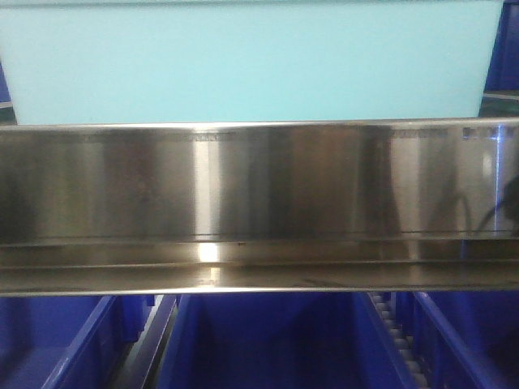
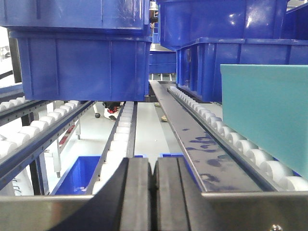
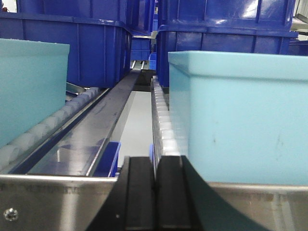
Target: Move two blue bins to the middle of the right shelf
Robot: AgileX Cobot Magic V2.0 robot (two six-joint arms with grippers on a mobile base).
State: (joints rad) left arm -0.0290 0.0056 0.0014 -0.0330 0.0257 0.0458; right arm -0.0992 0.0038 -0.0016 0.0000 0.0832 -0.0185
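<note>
My left pincer [image 2: 153, 192] and right pincer [image 3: 155, 192] clenched, empty. Ahead-right of the right one, pale-cyan bin [image 3: 240, 120], smooth, rimmed; second bin [image 3: 29, 91] ahead-left.

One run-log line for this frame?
left gripper: shut, empty | right gripper: shut, empty | pale blue bins: on roller shelf, unheld

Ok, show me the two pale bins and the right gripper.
left pale bin [image 3: 31, 91]: right wrist view, its side wall.
right pale bin [image 3: 240, 130]: right wrist view, its near wall.
right gripper [image 3: 155, 192]: right wrist view, seam between its shut fingers.
</note>
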